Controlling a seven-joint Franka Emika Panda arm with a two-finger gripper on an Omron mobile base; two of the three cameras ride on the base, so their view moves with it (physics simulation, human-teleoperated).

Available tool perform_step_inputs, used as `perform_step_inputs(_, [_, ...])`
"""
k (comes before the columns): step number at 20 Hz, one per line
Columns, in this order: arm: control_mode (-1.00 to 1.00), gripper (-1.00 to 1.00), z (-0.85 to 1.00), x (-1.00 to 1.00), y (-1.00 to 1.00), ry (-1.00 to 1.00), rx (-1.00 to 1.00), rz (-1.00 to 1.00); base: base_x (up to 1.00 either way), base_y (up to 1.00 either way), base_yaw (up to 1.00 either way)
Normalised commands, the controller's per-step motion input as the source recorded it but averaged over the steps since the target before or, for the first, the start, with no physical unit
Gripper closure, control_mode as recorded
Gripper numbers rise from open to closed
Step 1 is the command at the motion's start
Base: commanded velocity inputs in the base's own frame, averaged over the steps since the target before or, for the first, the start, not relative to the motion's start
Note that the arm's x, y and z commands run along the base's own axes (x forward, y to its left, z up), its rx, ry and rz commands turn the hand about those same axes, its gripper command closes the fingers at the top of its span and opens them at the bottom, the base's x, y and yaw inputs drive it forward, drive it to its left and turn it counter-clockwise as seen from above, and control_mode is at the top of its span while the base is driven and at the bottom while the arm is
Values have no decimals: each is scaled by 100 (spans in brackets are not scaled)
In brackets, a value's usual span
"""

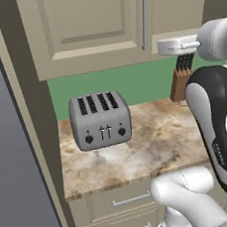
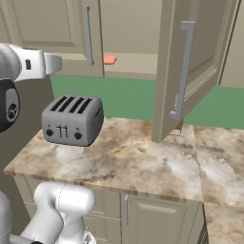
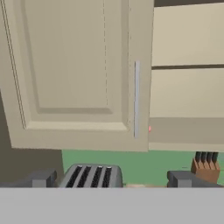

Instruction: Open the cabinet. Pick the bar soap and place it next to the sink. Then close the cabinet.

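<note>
The cabinet's left door [image 2: 52, 28] is shut, its silver bar handle [image 3: 137, 98] straight ahead in the hand view. Its right door [image 2: 190, 66] stands swung wide open over the counter. The bar soap [image 2: 109, 59], a small salmon-pink block, lies on the bottom shelf just right of the shut door; from the hand it is a pink sliver [image 3: 149, 129] past the door's edge. My gripper [image 3: 113, 179] is open and empty, held in the air in front of the shut door, above the toaster and well short of the soap. The sink is out of view.
A silver four-slot toaster [image 1: 100, 119] stands on the marbled counter [image 1: 159, 145] below the shut door. A wooden knife block [image 1: 181, 80] sits at the back by the green wall. A tall dark panel [image 1: 19, 146] bounds the counter on the left. Drawers [image 1: 130, 199] lie below.
</note>
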Motion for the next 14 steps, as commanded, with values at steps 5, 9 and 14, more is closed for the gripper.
perform_step_inputs(5, [-100, -100, 1, 0, -4, 32, 0, -1, 0, 0, 0])
perform_step_inputs(9, [-100, -100, 0, 0, 0, 18, 0, 0, 0, 0, 0])
perform_step_inputs(14, [-100, -100, -30, 16, 0, -5, 0, 0, 0, 0, 0])
